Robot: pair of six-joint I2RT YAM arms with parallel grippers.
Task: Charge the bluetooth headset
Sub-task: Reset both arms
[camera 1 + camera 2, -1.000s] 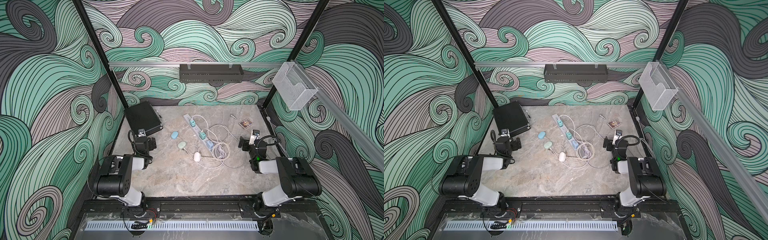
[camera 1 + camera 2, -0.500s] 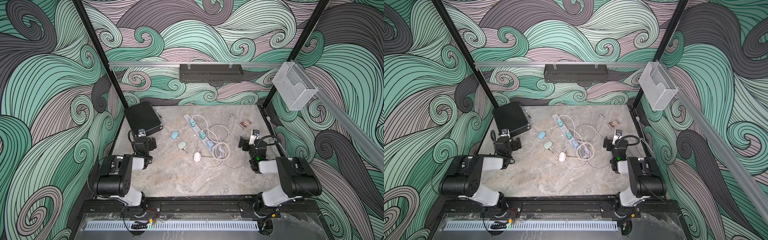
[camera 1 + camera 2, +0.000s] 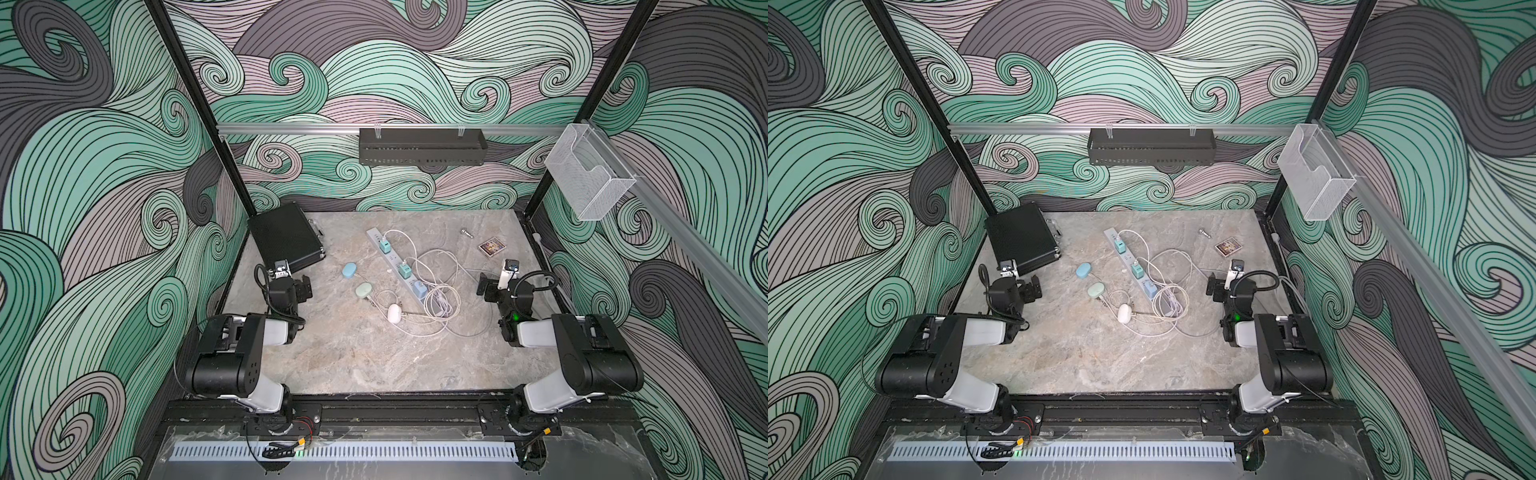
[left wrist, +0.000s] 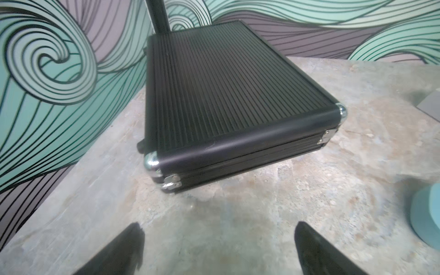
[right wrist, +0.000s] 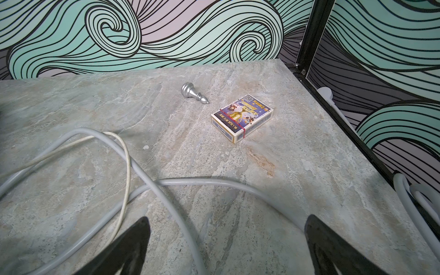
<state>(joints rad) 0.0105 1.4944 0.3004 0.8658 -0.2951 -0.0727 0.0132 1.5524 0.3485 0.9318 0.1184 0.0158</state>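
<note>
- Headset cases: blue case (image 3: 350, 270), green case (image 3: 363, 289) and white case (image 3: 394, 312), mid-bench (image 3: 353, 357) beside power strip (image 3: 394, 259).
- White cables (image 3: 440, 298) tangle over strip.
- Left claw (image 4: 219, 226), right claw (image 5: 227, 217): jaws apart, empty.
- Black briefcase (image 3: 286, 237), card box (image 3: 491, 247) aside.

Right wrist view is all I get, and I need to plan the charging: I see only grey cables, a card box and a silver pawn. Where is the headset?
Observer: A blue oval case, a pale green oval case and a white oval case lie on the left arm's side of the long white power strip.
Operator: Any cabled already?
Observer: Thin white cables reach the green and white cases; plugged in or not, I cannot tell.
Operator: Left gripper free?
Observer: The left gripper is open and empty, facing a closed black ribbed case.
</note>
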